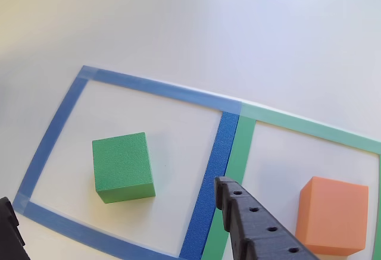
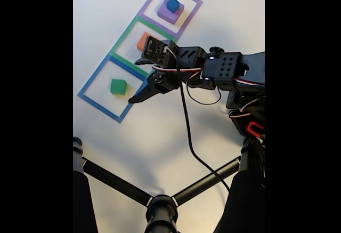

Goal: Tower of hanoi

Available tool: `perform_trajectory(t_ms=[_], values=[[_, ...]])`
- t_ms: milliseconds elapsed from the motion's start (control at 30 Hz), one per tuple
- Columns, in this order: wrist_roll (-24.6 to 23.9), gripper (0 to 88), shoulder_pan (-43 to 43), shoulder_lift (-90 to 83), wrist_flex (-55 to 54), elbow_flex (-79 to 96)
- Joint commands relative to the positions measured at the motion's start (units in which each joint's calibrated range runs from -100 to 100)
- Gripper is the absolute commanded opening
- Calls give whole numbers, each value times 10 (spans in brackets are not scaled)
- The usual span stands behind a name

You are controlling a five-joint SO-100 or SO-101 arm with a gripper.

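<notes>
The green cube [image 1: 123, 166] [image 2: 118, 86] sits inside the blue tape square [image 1: 53, 135] [image 2: 91, 97]. The orange block [image 1: 332, 215] [image 2: 141, 41] stands in the green tape square [image 1: 297, 124] [image 2: 123, 37]; in the fixed view the gripper partly covers it. In the fixed view the blue cube [image 2: 172, 3] rests on the purple slab [image 2: 169, 15] within the purple tape square. My gripper [image 1: 113, 191] [image 2: 138, 80] is open and holds nothing. It hovers just right of the green cube, over the border between the blue and green squares.
The arm's black body [image 2: 234, 73] reaches in from the right in the fixed view, trailing a black cable [image 2: 187, 129]. A black stand with spread legs [image 2: 160, 206] occupies the near edge. White tabletop [image 1: 238, 28] lies around the tape squares.
</notes>
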Motion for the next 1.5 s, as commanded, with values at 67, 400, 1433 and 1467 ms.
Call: perform_trajectory(t_ms=[67,400,1433,1467], values=[[4,440,-6,80,-171,22],[4,444,-8,246,-364,15],[4,423,-37,440,-421,-97],[4,423,-38,442,-421,-97]])
